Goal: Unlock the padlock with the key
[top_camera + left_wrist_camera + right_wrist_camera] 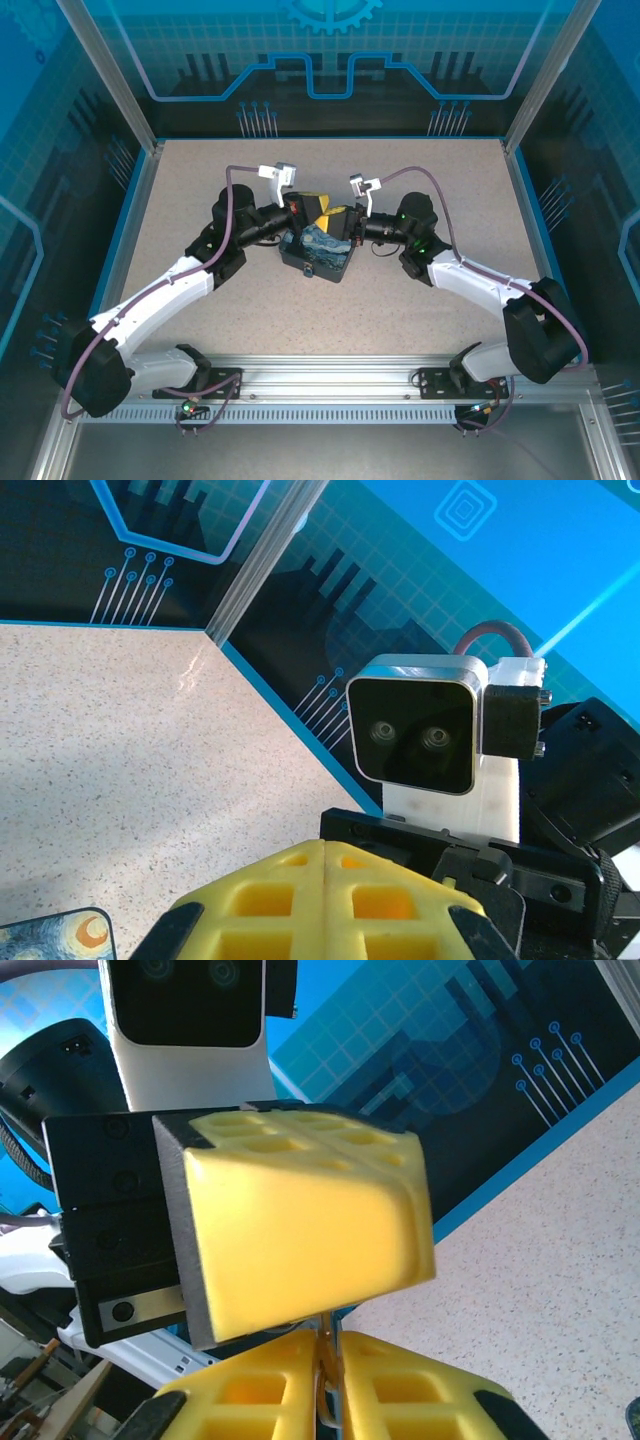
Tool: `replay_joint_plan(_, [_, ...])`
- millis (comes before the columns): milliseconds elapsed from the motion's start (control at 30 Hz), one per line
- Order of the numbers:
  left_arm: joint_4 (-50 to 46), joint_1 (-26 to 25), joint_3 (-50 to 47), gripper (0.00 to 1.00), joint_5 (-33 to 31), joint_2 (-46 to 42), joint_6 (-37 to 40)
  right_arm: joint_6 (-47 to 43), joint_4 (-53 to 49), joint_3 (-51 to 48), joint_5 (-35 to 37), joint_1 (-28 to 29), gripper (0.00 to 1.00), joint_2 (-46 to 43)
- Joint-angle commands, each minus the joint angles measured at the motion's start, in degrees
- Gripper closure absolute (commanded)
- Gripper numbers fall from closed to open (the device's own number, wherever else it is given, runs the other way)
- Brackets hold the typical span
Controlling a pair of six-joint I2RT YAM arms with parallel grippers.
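I see both claws meeting over the box (320, 258) on the worktop (200, 300). The left claw (325, 858) is pressed together; the right claw (331, 1348) pinches a thin sliver, apparently the key (325, 1365). The padlock is on the front of the box.

We are in a robot test cell, a lab set-up.
We see two arms (165, 290) bolted to an aluminium rail (330, 385) at a speckled table (400, 320), fenced by metal posts (110, 75) and blue panels (420, 50) printed with circuit lines.

L end effector (325, 880) closed, facing R wrist cam (415, 730)
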Motion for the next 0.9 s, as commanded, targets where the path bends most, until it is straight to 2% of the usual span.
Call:
replay_joint_plan(0, [1.62, -0.43, 0.49, 1.0, -1.91, -0.63, 0.12, -0.65, 0.41, 0.84, 0.29, 0.39, 0.92, -0.83])
replay_joint_plan(100, [1.82, -0.37, 0.31, 1.0, -2.16, -0.53, -0.1, -1.01, -0.29, 0.63, 0.59, 0.3, 1.0, -1.62])
replay_joint_plan(167, [2.01, -0.36, 0.09, 1.0, -2.38, -0.61, -0.25, -1.63, -1.46, 0.51, 1.24, 0.2, 1.0, -2.28])
replay_joint_plan(300, [1.72, -0.27, -0.26, 0.84, -3.24, -1.5, 0.02, -4.3, -6.13, 0.67, 2.05, -0.11, 1.0, -4.11])
replay_joint_plan(367, [1.09, 0.09, -0.13, 0.81, -3.44, -2.23, 0.25, -6.75, -10.26, 1.26, 2.29, -0.25, 1.0, -5.03])
replay_joint_plan(500, [-0.57, 2.44, -0.1, 0.57, -2.79, -4.83, -0.35, -14.75, -23.65, 2.77, 4.25, -0.6, 1.0, -7.65])
replay_joint_plan(633, [-6.12, 5.63, -1.38, 0.49, -1.45, -9.24, 0.45, -22.92, -37.95, 4.39, 8.84, -1.06, 1.0, -9.08])
replay_joint_plan(867, [-18.52, 6.64, -8.54, 0.33, -0.22, -16.9, 6.53, -21.63, -38.52, 2.92, 9.41, -1.67, 1.0, -2.59])
